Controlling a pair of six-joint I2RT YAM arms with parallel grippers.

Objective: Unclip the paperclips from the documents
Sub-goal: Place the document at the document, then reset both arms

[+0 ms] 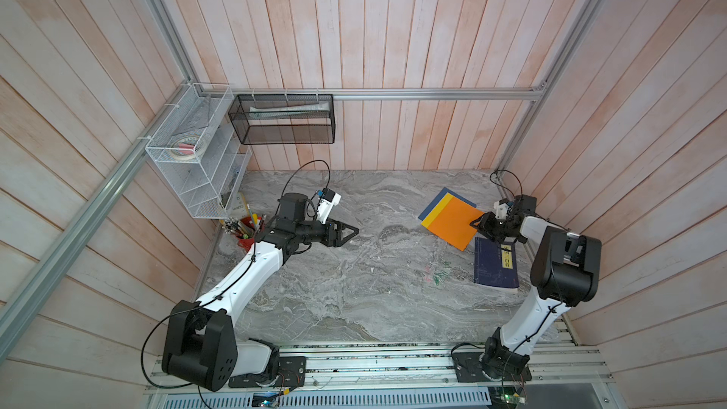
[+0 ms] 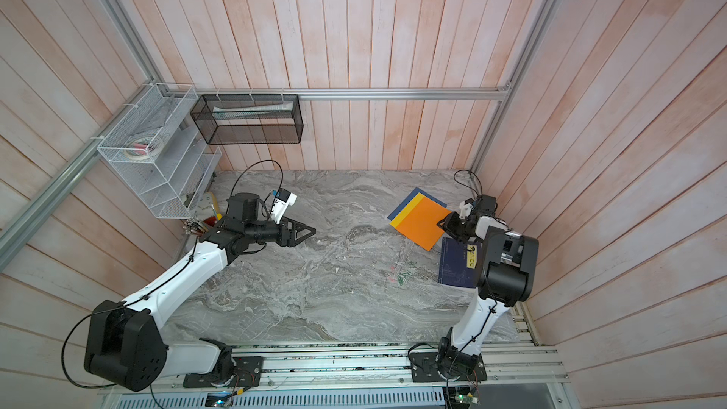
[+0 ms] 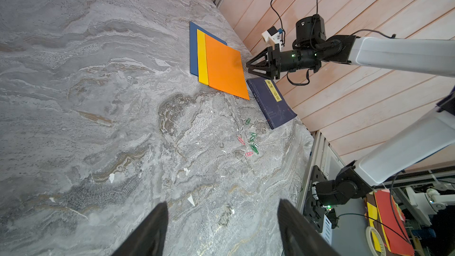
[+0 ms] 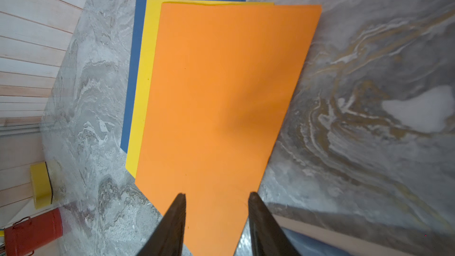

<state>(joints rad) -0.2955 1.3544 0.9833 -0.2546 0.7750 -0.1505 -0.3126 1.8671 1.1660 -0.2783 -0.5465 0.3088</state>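
The documents lie fanned at the back right: an orange sheet (image 1: 452, 224) on top, a yellow one (image 1: 434, 211) and a dark blue one (image 1: 436, 200) showing beneath. No clip shows on their visible edges. Several loose paperclips (image 3: 250, 141), green, pink and silvery, lie on the table (image 1: 354, 289) in front of the sheets; in a top view the paperclips (image 1: 436, 275) are faint. My right gripper (image 4: 216, 194) is open over the orange sheet's (image 4: 221, 94) near corner, nothing between its fingers. My left gripper (image 3: 222, 204) hovers open over bare table at the back left (image 1: 356, 230).
A navy book with a gold label (image 1: 495, 265) lies just in front of the sheets, under the right arm. A red pen cup (image 1: 246, 236), a white wire basket (image 1: 192, 151) and a black mesh basket (image 1: 283, 120) stand at the back left.
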